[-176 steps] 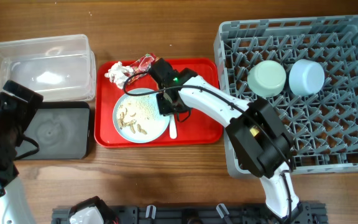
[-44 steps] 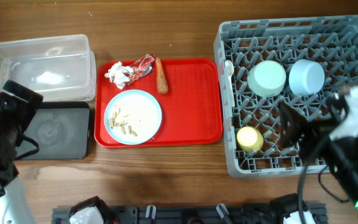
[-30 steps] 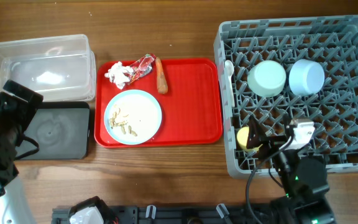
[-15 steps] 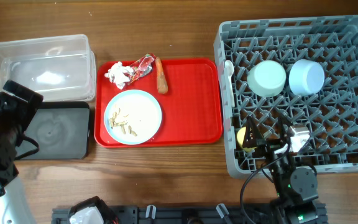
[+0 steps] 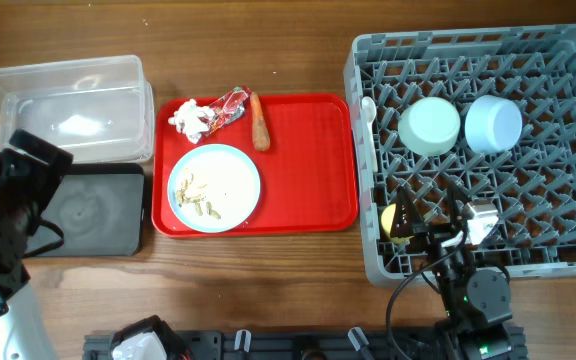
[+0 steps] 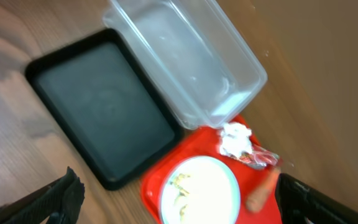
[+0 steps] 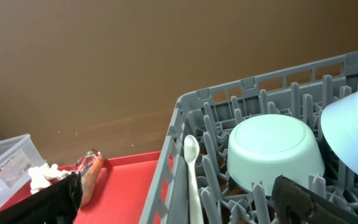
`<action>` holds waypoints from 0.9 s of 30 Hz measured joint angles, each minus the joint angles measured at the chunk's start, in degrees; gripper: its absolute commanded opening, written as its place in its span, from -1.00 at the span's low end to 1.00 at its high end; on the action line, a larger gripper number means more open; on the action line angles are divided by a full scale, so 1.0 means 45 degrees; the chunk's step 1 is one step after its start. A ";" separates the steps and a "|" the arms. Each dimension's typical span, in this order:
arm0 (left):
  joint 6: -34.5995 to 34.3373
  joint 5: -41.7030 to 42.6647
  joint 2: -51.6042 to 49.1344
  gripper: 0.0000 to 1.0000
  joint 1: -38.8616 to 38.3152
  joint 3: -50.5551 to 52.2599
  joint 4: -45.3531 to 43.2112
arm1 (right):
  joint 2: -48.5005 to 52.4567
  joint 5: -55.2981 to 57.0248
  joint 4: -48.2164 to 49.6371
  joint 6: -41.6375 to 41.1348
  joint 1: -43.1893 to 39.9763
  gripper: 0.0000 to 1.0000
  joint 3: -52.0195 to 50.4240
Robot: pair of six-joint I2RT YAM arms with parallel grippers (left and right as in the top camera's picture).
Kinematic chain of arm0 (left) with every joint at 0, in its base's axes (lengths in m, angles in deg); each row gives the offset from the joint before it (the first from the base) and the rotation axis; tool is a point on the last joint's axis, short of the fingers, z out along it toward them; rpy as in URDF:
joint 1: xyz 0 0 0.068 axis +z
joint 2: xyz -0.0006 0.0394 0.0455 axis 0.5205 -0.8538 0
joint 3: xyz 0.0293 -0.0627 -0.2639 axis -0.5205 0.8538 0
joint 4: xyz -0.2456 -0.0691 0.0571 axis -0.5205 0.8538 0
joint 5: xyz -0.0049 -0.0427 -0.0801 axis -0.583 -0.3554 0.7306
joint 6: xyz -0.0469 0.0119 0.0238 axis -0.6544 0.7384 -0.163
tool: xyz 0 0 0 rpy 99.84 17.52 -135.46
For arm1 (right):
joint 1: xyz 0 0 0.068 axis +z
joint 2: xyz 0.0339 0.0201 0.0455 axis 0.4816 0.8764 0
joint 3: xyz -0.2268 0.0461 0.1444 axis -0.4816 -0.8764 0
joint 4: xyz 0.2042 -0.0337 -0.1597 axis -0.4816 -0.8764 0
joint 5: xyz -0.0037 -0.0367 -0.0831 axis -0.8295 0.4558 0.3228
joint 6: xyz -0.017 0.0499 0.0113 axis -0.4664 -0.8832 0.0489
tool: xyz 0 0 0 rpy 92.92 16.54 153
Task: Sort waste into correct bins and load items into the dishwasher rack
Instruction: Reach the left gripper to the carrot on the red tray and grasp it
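Note:
On the red tray lies the pale-blue plate with beige food scraps. Behind it are the white tissue, red wrapper and sausage piece. The grey rack holds two upturned bowls, the yellow cup and the white spoon. My right gripper hangs open over the rack's near edge, beside the cup, empty. In the left wrist view my left gripper is open high above the black tray, holding nothing.
The clear tub stands at the far left with the black tray in front of it. My left arm rises at the table's left edge, partly over the black tray. The rack fills the right side.
Since several seconds ago my right arm has left the red tray and drawn back to the rack's near edge. Spoon and yellow cup now lie in the rack. Only my left arm moved slightly in the last half second.

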 measured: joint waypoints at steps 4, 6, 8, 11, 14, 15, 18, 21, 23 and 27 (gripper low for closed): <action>-0.0034 0.2555 -0.0306 0.78 -0.0835 0.0510 -0.2273 | 0.0000 0.0005 0.0005 0.0000 0.0000 0.99 0.0000; 0.0126 0.2963 -0.1010 0.76 -0.2205 0.0860 -0.2929 | 0.0000 0.0005 0.0005 0.0000 0.0000 1.00 0.0000; 0.0185 0.2759 -0.2215 0.54 -0.3808 0.1020 -0.3274 | 0.0000 0.0000 0.0005 0.0000 0.0000 0.99 0.0000; 0.0262 0.1982 -0.4371 0.45 -0.5770 0.1195 -0.4022 | -0.0010 0.0000 0.0005 0.0000 0.0000 0.99 0.0000; 0.0369 0.1137 -0.6620 0.39 -0.7592 0.1205 -0.5285 | -0.0010 0.0000 0.0005 0.0000 0.0000 0.99 0.0000; 0.0374 0.0884 -0.7480 0.38 -0.8199 0.1205 -0.5858 | -0.0010 0.0000 0.0005 0.0000 0.0000 0.99 0.0000; 0.0369 0.0486 -0.9889 0.26 -0.9374 0.1209 -0.7567 | -0.0024 0.0000 0.0005 0.0000 0.0000 0.99 0.0000; 0.0374 0.0321 -1.1341 0.23 -0.9753 0.1229 -0.8510 | -0.0034 0.0005 0.0005 0.0000 0.0000 0.99 0.0000; 0.0374 0.0267 -1.2157 0.07 -0.9908 0.1253 -0.8505 | -0.0034 0.0000 0.0005 0.0000 0.0000 0.99 0.0000; 0.0427 0.0199 -1.2735 -0.51 -0.9942 0.1268 -0.8864 | -0.0034 0.0000 0.0005 0.0000 0.0000 1.00 0.0000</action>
